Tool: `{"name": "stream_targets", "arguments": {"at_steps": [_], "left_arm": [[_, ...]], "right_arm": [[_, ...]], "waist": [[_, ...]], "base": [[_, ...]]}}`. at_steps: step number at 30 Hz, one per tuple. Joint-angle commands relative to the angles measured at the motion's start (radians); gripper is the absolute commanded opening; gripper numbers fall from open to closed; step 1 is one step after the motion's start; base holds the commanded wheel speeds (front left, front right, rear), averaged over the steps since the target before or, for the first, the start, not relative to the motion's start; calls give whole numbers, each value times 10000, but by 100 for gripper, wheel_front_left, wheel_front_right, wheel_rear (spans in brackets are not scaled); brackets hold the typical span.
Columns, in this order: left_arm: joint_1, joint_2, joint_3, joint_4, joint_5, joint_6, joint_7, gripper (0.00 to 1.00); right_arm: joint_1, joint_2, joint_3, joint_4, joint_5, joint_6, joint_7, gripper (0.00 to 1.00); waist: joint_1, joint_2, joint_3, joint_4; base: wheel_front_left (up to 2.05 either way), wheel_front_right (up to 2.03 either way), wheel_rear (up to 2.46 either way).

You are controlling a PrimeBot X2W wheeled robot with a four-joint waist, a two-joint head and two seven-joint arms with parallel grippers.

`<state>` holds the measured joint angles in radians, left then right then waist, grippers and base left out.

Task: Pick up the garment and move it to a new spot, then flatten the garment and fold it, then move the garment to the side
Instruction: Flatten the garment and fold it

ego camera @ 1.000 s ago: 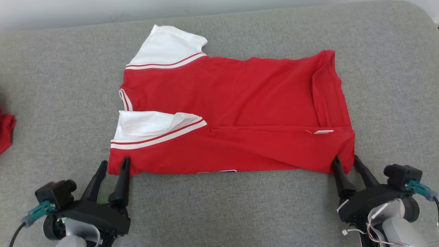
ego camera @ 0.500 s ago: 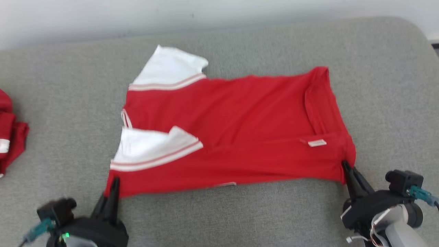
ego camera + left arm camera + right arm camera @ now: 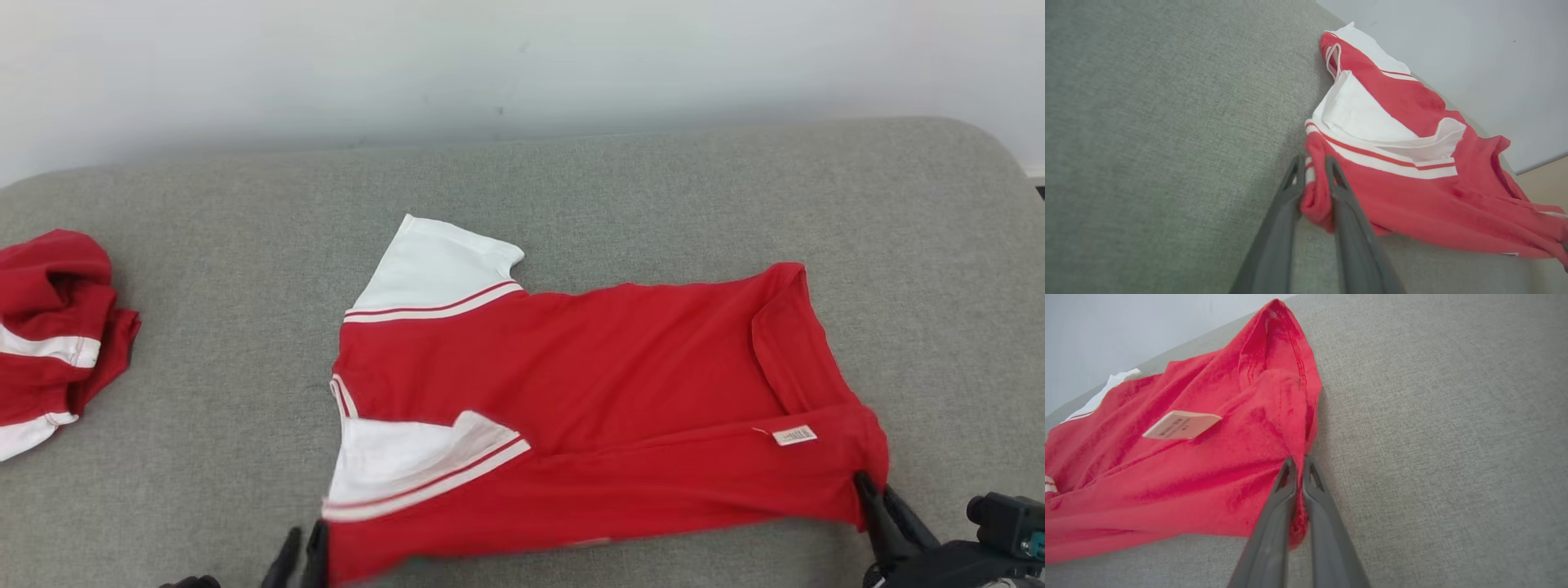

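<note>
- The left pincer is squeezing the near left corner of the red T-shirt, with a small bunch of cloth sitting between its fingers.
- The right pincer is clamping tight on the near right corner, at the hem end.
- The shirt is lying sideways in the middle of the grey cushion. Its near strip is folded over, and the care label is showing on top.
- The right pincer is holding only a thin bit of cloth. I think that corner could be slipping out if the arms are pulling apart too hard.
- The near white sleeve is sitting loose and curled, so it could be flopping the wrong way when the edge is going up.
- If one arm is rising faster than the other, the fold could be coming out crooked.
- The far white sleeve is sticking out past the body, and it could be dragging and bunching.
- Another red and white garment is lying in a heap well off to the left, out of the way.
- A second ago both pincers were spread wide around those two corners. Now both are clenched on the cloth.
- The head camera has been tipping up, so the shirt is showing lower in the picture. More of the heap and the pale wall is showing.
</note>
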<state>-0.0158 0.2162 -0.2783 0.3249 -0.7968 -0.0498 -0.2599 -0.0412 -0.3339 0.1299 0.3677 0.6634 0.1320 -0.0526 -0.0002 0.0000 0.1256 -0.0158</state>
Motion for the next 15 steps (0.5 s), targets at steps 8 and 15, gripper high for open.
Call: {"name": "stream_targets", "arguments": {"at_steps": [8, 15], "left_arm": [[-375, -250, 1015, -714, 1082, 158, -46, 100], [-615, -502, 2214, -1668, 2908, 204, -44, 100]], "right_arm": [[-73, 603, -383, -1304, -998, -27, -337, 100], [-307, 1282, -532, -2251, -1979, -27, -1236, 100]], "waist": [[2, 0, -142, -105], [2, 0, -297, -195]], "base": [[0, 0, 0], [0, 0, 0]]}}
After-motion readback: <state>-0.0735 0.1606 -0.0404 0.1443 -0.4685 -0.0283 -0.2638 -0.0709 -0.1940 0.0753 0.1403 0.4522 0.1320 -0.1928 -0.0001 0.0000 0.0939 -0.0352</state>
